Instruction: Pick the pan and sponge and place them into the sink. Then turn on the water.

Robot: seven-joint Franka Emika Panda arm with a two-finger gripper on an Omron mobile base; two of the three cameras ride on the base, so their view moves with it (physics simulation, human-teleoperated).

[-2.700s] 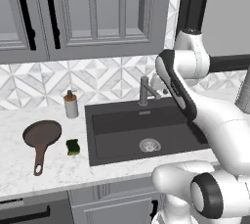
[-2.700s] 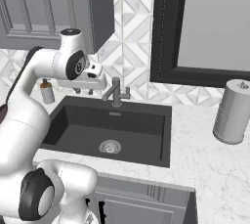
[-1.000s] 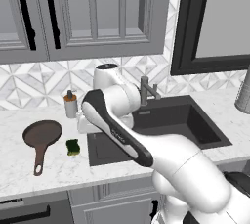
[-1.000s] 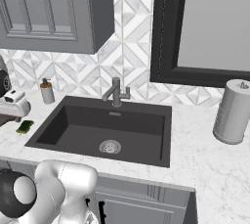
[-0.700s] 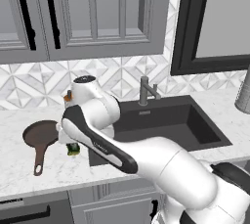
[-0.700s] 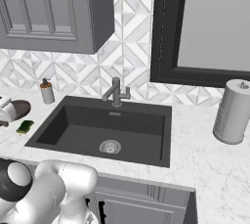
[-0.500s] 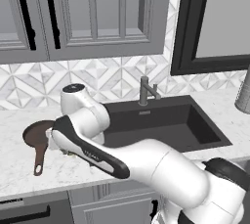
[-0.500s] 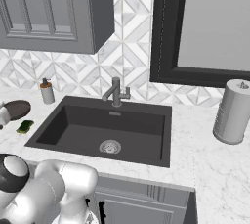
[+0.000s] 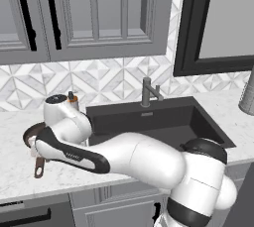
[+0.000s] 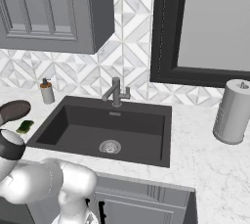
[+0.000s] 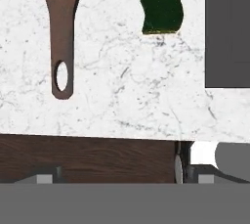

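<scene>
The dark brown pan (image 10: 13, 111) lies on the marble counter left of the sink (image 10: 66, 120). Its long handle (image 11: 61, 27) with the loop hole runs down the hand view. The sponge (image 11: 160, 2) lies green side up between the handle and the sink's corner (image 11: 227, 27), and it also sits beside the pan (image 10: 24, 126). My gripper (image 11: 122, 176) hangs above the counter's front edge, below the handle's end. It is open and holds nothing. My arm covers part of the pan (image 9: 30, 133). No water runs from the faucet (image 10: 116, 91).
A soap bottle (image 10: 47, 91) stands at the back wall left of the faucet. A paper towel roll (image 10: 233, 111) stands on the counter right of the sink. The counter's front edge (image 11: 97, 135) drops to a brown floor.
My arm has swung from over the sink to the left and now hangs over the counter's front edge, in front of the pan and sponge. Pan and sponge have not moved.
</scene>
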